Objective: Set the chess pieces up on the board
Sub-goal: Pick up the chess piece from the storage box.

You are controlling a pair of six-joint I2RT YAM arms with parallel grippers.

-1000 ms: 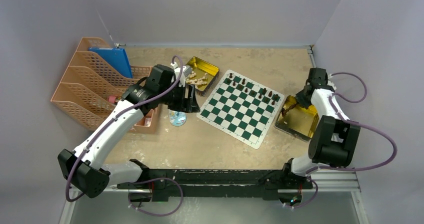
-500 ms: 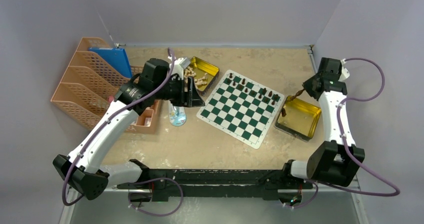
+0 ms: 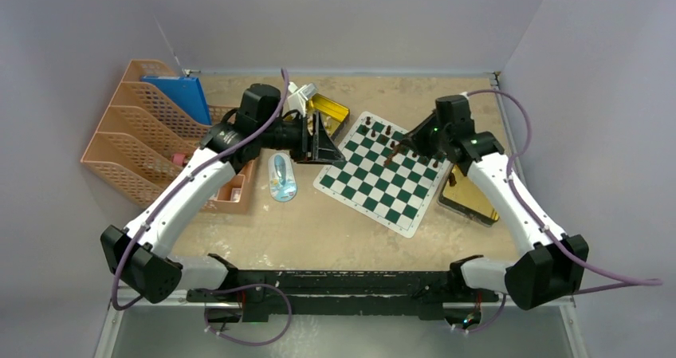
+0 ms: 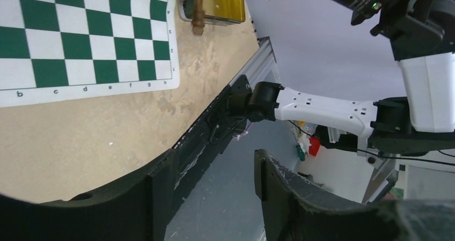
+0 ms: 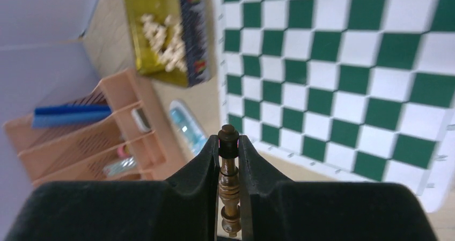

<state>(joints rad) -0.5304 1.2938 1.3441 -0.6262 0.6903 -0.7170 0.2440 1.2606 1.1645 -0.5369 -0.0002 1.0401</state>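
The green-and-white board (image 3: 381,179) lies mid-table, with several dark brown chess pieces (image 3: 388,129) standing along its far edge. My right gripper (image 3: 402,145) hovers over the board's far part, shut on a dark brown chess piece (image 5: 228,163) that runs lengthwise between its fingers (image 5: 252,166). My left gripper (image 3: 319,141) hangs at the board's left corner, in front of a gold tin (image 3: 335,108). That gripper (image 4: 212,168) is open with nothing in the gap. Pale chess pieces (image 5: 163,34) lie in that tin.
A second gold tin (image 3: 470,200) sits right of the board, a dark piece (image 3: 452,180) at its left rim. An orange file rack (image 3: 151,139) with a blue folder (image 3: 179,95) stands at the left. A small bluish object (image 3: 281,178) lies beside it.
My right arm has swung left from the right-hand tin to above the board, carrying the dark piece. My left gripper has shifted right toward the board's corner and its jaws have narrowed somewhat.
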